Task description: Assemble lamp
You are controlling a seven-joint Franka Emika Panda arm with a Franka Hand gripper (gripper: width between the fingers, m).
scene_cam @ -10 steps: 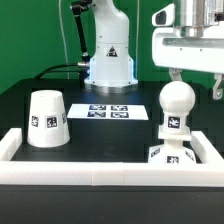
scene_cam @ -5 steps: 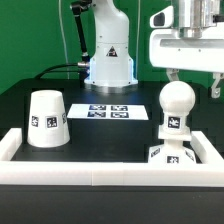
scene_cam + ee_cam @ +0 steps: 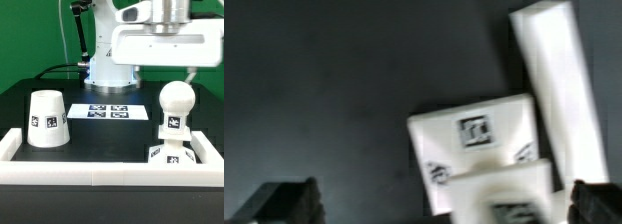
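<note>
The white cone shade (image 3: 46, 118) stands on the black table at the exterior view's left. The ball-topped bulb (image 3: 175, 105) stands upright on the blocky base (image 3: 168, 153) at the exterior view's right, near the white rim's corner. My gripper (image 3: 165, 72) hangs above the table, up and slightly left of the bulb, touching nothing. In the wrist view my gripper (image 3: 441, 205) is open, with its dark fingers (image 3: 287, 200) wide apart. The blurred lower part of the bulb and the tagged base (image 3: 473, 130) lie below, between the fingers.
A raised white rim (image 3: 100, 172) borders the table's front and sides, and shows in the wrist view (image 3: 553, 80) too. The marker board (image 3: 108, 111) lies flat mid-table. The arm's pedestal (image 3: 108, 60) stands behind it.
My hand has swung toward the exterior view's left and now looms larger over the middle of the scene. Shade, bulb and base have not moved.
</note>
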